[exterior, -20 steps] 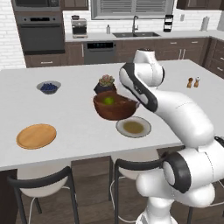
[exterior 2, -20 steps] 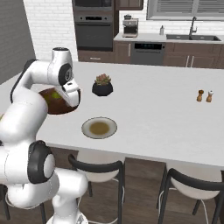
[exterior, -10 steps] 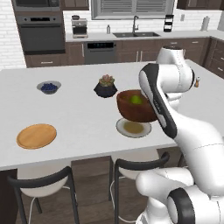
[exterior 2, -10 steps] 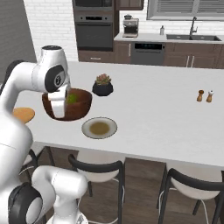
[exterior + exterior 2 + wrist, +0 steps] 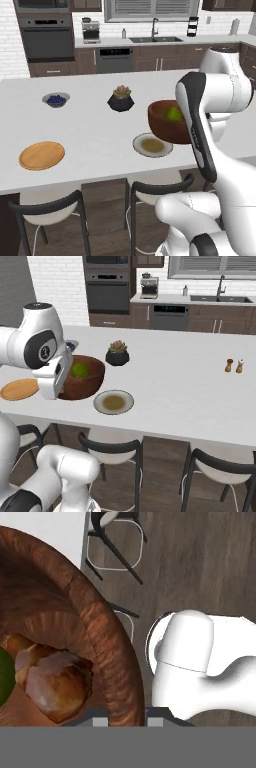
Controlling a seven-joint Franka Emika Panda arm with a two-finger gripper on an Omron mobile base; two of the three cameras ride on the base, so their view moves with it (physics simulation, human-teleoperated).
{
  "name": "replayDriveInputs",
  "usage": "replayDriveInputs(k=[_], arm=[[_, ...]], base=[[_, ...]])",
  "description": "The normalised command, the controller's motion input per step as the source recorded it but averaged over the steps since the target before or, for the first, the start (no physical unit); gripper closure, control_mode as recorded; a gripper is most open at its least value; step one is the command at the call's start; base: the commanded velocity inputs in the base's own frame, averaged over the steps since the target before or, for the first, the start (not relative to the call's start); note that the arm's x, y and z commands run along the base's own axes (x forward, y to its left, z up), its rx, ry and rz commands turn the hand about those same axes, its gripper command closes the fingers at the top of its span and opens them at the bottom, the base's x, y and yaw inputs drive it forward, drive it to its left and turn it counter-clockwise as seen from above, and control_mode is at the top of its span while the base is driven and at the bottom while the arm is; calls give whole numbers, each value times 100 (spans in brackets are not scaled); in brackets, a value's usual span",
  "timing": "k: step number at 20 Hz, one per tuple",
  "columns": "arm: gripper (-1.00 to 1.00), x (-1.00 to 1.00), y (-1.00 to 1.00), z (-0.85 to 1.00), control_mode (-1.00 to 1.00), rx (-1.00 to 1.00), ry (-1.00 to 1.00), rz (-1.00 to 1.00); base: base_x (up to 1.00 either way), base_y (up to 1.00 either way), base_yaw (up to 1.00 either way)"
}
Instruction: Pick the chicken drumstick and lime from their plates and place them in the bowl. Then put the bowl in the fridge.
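The pincer (image 5: 127,722) pinches the bowl's (image 5: 167,129) rim, the bowl held above the worktop (image 5: 90,125). The lime (image 5: 173,114) and chicken drumstick (image 5: 52,679) lie inside. Which way the fridge lies cannot be told.

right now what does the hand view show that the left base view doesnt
Hand view alone: the chicken drumstick lying inside the bowl, and the floor and a stool below the bowl's rim. Left base view alone: the orange-tan plate, the grey plate, the berry bowl and the succulent pot on the counter. Both: the bowl with the lime in it.
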Motion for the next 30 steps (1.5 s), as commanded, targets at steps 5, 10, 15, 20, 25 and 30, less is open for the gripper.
replayDriveInputs(k=[5, 10, 15, 20, 25, 30], arm=[[100, -40, 7, 26, -100, 0, -1, 0], [100, -7, 11, 10, -100, 0, 0, 0], [100, -4, 0, 3, -100, 0, 0, 0], [100, 0, 0, 0, 100, 0, 0, 0], [100, 0, 0, 0, 100, 0, 0, 0], [100, 0, 0, 0, 100, 0, 0, 0]], base=[[0, 0, 0], [0, 0, 0], [0, 0, 0], [-90, -51, -22], [-37, -40, -73], [0, 0, -99]])
